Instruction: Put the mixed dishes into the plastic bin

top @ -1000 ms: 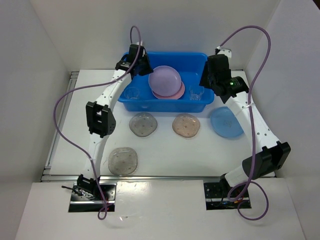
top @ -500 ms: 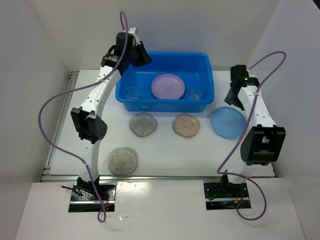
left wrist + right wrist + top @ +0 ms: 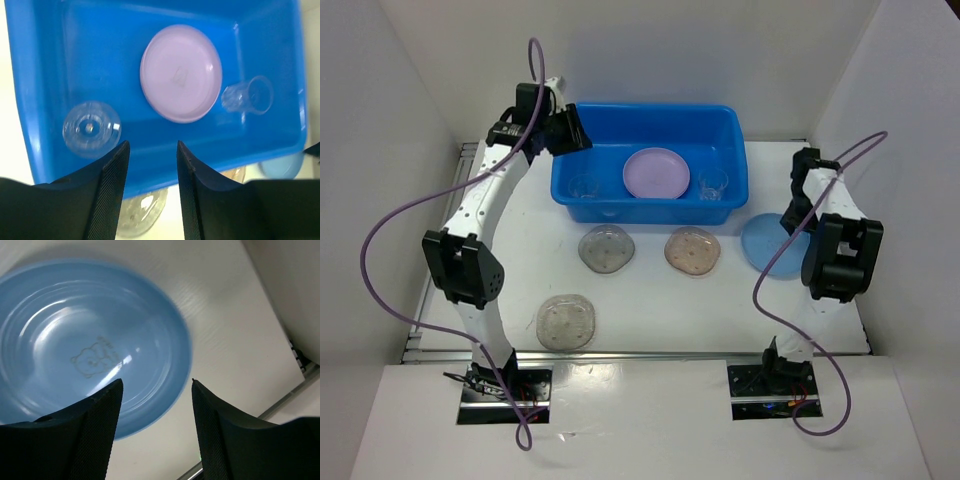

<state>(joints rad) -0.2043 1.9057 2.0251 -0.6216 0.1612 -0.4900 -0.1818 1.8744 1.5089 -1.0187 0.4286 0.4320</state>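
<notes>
My left fingers [image 3: 107, 190], apart and clamped on nothing, hang over the back-left part of the plastic bin [image 3: 650, 115], which sits at the back of the worktop [image 3: 640, 300]. The left wrist view shows what the overhead view only hints at: inside the bin, one clear cup [image 3: 91, 129] stands upright and a second cup [image 3: 248, 96] stands upright too, with the lavender plate [image 3: 181, 73] flat between them. That plate carries a small stamped mark too faint to read. My right fingers [image 3: 95, 430], also apart and empty, hover over the blue plate [image 3: 85, 340], where only the right wrist view reveals a little bear outline [image 3: 92, 360] moulded in the middle. The overhead view shows a greyish speckled plate [image 3: 606, 247], a tan plate [image 3: 692, 250] and another greyish plate [image 3: 566, 322] out on the worktop.
</notes>
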